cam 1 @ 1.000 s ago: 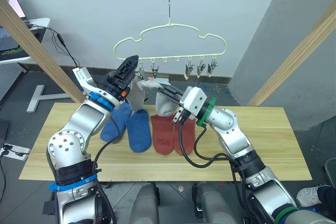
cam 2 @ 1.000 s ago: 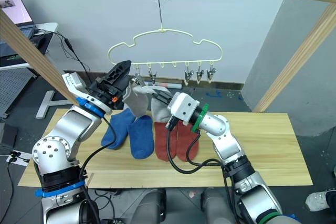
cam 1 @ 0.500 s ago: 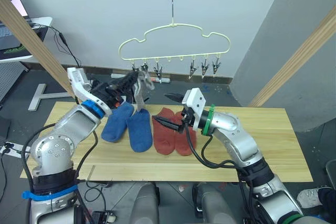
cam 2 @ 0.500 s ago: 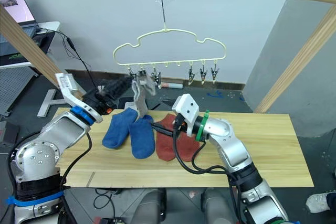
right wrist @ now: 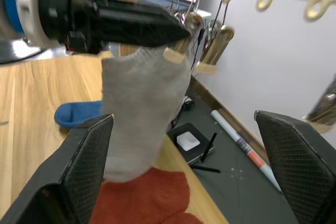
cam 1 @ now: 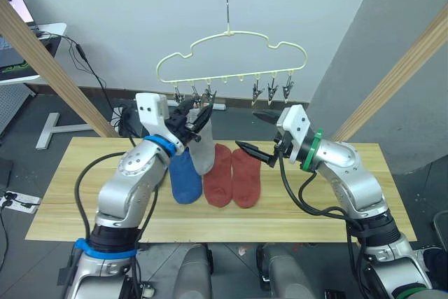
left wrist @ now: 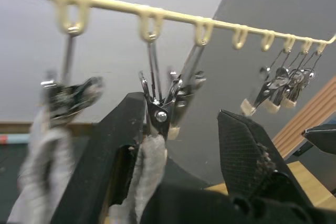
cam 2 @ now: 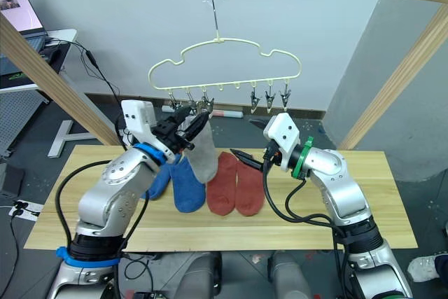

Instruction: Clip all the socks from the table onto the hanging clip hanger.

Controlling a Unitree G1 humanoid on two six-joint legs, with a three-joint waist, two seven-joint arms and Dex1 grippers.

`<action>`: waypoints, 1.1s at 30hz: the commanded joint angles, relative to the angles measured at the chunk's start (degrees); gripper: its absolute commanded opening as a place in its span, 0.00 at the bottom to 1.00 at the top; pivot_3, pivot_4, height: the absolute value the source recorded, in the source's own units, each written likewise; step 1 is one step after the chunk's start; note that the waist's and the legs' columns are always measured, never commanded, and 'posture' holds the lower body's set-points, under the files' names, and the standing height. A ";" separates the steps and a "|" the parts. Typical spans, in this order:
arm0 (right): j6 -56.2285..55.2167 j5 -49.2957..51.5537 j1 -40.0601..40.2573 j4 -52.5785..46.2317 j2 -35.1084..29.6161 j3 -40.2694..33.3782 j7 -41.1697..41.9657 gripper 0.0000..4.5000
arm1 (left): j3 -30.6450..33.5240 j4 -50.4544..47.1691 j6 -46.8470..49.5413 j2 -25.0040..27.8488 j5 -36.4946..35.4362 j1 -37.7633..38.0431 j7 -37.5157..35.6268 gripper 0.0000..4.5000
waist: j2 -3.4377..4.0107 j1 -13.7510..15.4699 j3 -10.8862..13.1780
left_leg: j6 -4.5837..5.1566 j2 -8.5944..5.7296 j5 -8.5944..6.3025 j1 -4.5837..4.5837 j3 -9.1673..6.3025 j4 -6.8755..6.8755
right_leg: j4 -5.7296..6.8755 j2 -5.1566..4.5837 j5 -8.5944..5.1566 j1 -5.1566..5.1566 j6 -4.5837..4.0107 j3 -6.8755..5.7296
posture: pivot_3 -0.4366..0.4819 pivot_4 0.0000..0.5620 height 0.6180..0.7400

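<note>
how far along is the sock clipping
Done: one grey sock seems clipped at the hanger's end. In hand: second grey sock hangs from the next clip, open left pincer around it. Left: two blue socks and two red socks on the table; right pincer open, empty.

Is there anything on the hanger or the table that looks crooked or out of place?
The clips on the hanger sit unevenly: bunched at both ends, with bare loops between. One grey sock hangs from a left-end clip. Blue socks and red socks lie neatly on the table.
</note>
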 commanded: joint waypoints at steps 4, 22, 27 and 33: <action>1.84 2.14 -2.23 -4.62 0.36 -2.66 -2.31 1.00 | 0.12 -0.11 -4.24 -2.50 5.59 -0.87 -0.56 0.58 | 0.00 -0.23 0.00 | 0.00 0.00 0.01 0.00 -0.01 0.02 | 0.05 0.01 0.00 0.00 0.03 0.00 | 0.37 0.40 1.00; 3.34 3.07 -2.14 -6.93 -0.16 -4.39 -3.92 1.00 | 0.54 -7.76 -4.00 -3.74 11.32 4.87 -0.19 0.54 | -0.02 -1.32 -0.03 | 0.01 -0.01 0.02 0.01 -0.02 0.13 | 0.11 0.01 0.04 0.02 0.11 0.00 | 0.37 0.36 1.00; 3.48 3.30 -3.15 -6.11 -0.29 -4.82 -4.03 1.00 | 0.33 -4.69 -5.14 -5.66 13.12 3.05 -0.02 0.33 | -0.02 -1.39 -0.04 | 0.02 -0.02 0.03 0.01 -0.02 0.14 | 0.11 0.02 0.06 0.03 0.10 0.00 | 0.37 0.36 1.00; 4.21 3.30 -3.91 -6.10 -0.16 -5.05 -4.21 1.00 | 1.62 -2.19 -5.31 -7.48 13.62 2.78 0.64 0.33 | -0.02 -1.42 -0.04 | 0.02 -0.01 0.02 0.00 -0.03 0.13 | 0.11 0.02 0.10 0.03 0.04 -0.01 | 0.36 0.37 1.00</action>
